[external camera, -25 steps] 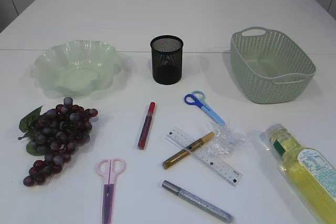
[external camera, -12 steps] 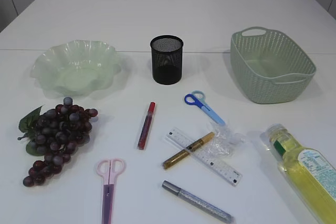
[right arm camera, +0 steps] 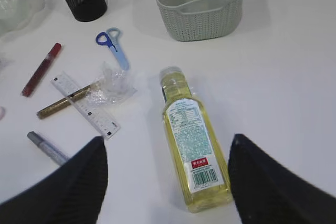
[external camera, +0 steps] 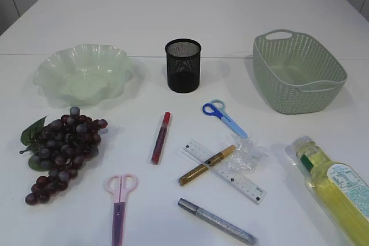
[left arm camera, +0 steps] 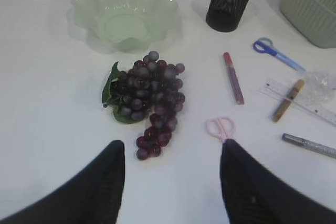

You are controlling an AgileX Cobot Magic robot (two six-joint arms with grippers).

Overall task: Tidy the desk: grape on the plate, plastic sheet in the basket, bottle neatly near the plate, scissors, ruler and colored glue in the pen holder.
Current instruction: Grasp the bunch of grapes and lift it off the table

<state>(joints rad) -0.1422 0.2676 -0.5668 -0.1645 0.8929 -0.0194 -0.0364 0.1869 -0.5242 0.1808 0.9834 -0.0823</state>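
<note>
**Desk untouched, both grippers spread above it**

Nothing has been shifted since the earlier frames; every item is seen where it lay. From the left wrist view, the left gripper [left arm camera: 170, 182] is held partly open over the table, with the grapes [left arm camera: 149, 100] at its 12 o'clock and the green plate [left arm camera: 126, 11] beyond them. The pink scissors [left arm camera: 220, 128] are found at about 1 o'clock. From the right wrist view, the right gripper [right arm camera: 168, 182] is spread apart, and the bottle [right arm camera: 191, 140] is seen lying on its side between the fingers, cap toward 12 o'clock. The basket [right arm camera: 199, 9] is placed farther up. In the exterior view, the pen holder [external camera: 183, 65] is stood upright at the centre; the blue scissors [external camera: 223, 117] lie at its 5 o'clock. The gold glue pen [external camera: 206, 165] is laid across the ruler [external camera: 225, 171], the plastic sheet [external camera: 248, 155] touching both. The red glue pen [external camera: 161, 137] and silver glue pen [external camera: 216, 221] lie apart.
</note>
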